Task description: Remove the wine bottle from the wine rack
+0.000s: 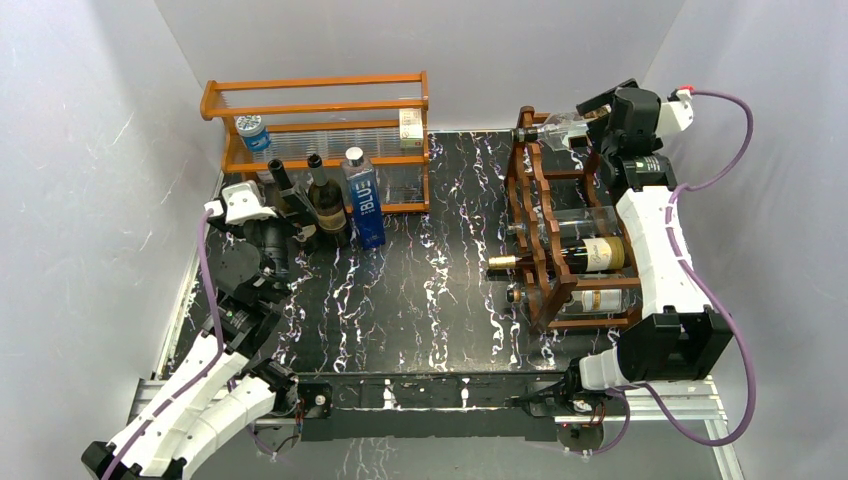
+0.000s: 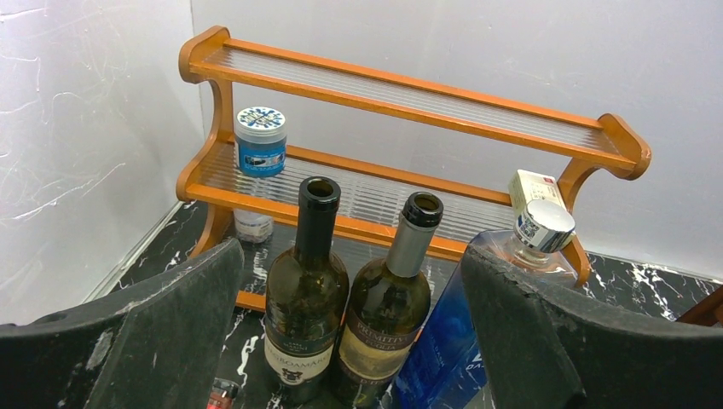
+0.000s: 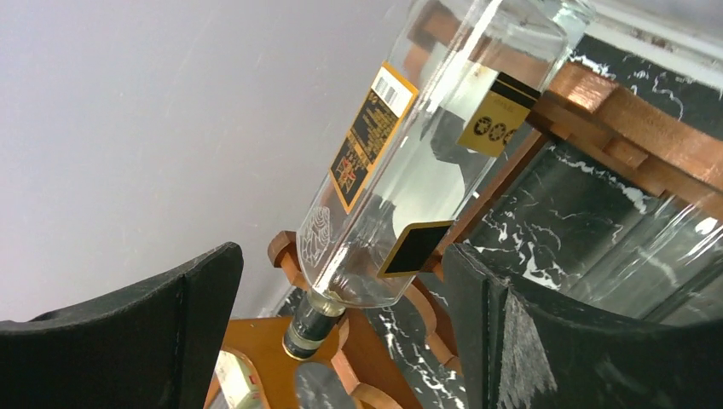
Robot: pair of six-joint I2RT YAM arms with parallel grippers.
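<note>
The dark reddish-brown wine rack (image 1: 530, 200) stands at the right of the table. A clear glass bottle (image 1: 555, 128) lies on its top tier, neck pointing left. Lower tiers hold another clear bottle (image 1: 578, 220), a dark wine bottle with a cream label (image 1: 575, 256) and one more labelled bottle (image 1: 590, 299). My right gripper (image 1: 598, 118) is open at the top bottle's base end. In the right wrist view the clear bottle (image 3: 401, 145) runs between the spread fingers of the gripper (image 3: 341, 256), above the rack's rail (image 3: 614, 106). My left gripper (image 1: 275, 215) is open and empty.
An orange wooden shelf (image 1: 315, 105) at the back left holds a blue-lidded jar (image 1: 254, 133) and a small box (image 1: 410, 125). In front of it stand two dark wine bottles (image 2: 303, 298) (image 2: 392, 307) and a blue bottle (image 2: 443, 349), just ahead of the left gripper (image 2: 351, 256). White walls enclose the table.
</note>
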